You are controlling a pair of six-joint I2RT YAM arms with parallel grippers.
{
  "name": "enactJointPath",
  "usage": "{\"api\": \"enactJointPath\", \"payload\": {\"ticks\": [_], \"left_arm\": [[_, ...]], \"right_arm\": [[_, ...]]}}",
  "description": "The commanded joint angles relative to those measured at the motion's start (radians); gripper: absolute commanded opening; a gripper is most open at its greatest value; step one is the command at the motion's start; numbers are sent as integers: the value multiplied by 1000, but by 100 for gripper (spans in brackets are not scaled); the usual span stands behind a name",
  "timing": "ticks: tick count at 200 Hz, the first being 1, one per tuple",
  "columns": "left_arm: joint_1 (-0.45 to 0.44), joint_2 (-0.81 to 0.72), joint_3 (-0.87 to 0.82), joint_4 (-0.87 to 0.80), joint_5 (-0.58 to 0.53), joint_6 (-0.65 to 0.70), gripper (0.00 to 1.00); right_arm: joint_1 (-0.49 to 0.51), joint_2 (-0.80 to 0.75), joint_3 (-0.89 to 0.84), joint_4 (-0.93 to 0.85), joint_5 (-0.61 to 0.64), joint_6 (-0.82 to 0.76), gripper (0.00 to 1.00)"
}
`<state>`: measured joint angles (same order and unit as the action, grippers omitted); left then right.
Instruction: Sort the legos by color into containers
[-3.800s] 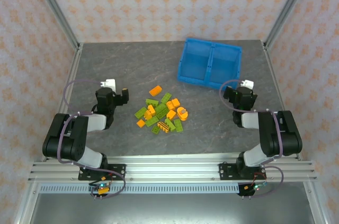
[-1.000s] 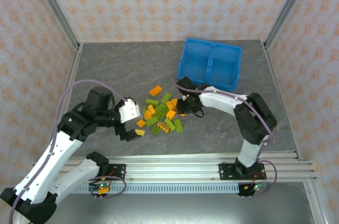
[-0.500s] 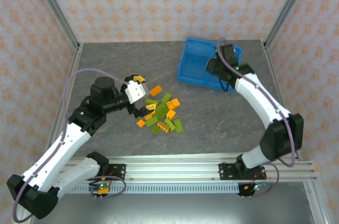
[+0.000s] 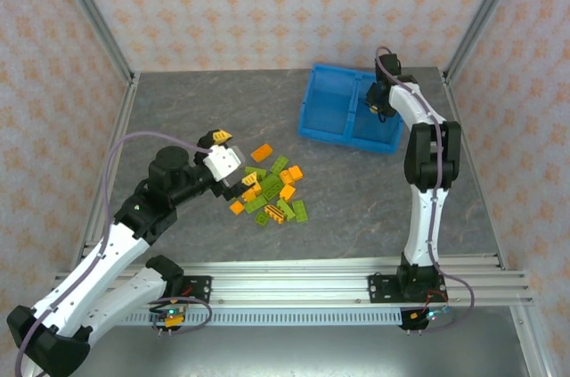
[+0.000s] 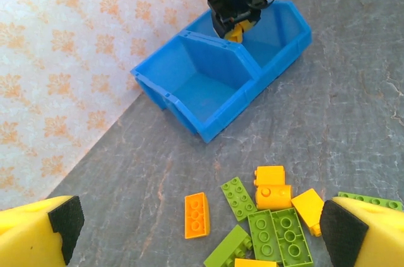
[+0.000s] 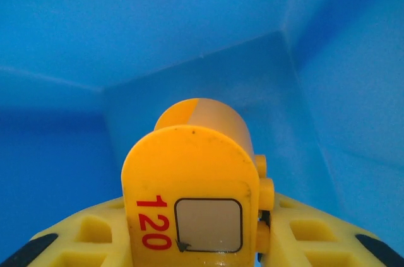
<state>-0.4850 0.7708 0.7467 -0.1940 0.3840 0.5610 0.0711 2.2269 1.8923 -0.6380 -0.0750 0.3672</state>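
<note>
Hovering above the tabletop (image 4: pixel 178 110), the left claw (image 4: pixel 233 160) gapes wide beside the legos (image 4: pixel 272 190) heaped mid-table; rightward, the right claw (image 4: pixel 378 102) grips an orange lego (image 6: pixel 192 172) within the blue bin's (image 4: pixel 309 105) right compartment.

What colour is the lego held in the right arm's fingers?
Orange lego, with a red "120" printed on it; the right wrist view shows it best.
</note>
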Motion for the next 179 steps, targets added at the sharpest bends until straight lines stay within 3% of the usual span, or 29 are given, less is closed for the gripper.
{"api": "enactJointPath", "payload": {"ticks": [1, 21, 62, 111, 148, 179], "left_arm": [[-14, -8, -13, 10, 5, 48, 100], [-15, -11, -2, -49, 62, 98, 100], [-14, -23, -3, -53, 96, 110, 100], [-14, -13, -12, -134, 45, 236, 100], [-15, 95, 35, -190, -43, 232, 100], [-15, 157, 57, -205, -45, 223, 100]], "right_arm": [[4, -2, 76, -85, -5, 21, 47], [2, -16, 95, -100, -3, 27, 58], [2, -116, 69, -93, -9, 36, 59], [74, -395, -305, 68, -121, 43, 59], [347, -649, -596, 126, -108, -3, 62], [569, -612, -659, 117, -173, 6, 63]]}}
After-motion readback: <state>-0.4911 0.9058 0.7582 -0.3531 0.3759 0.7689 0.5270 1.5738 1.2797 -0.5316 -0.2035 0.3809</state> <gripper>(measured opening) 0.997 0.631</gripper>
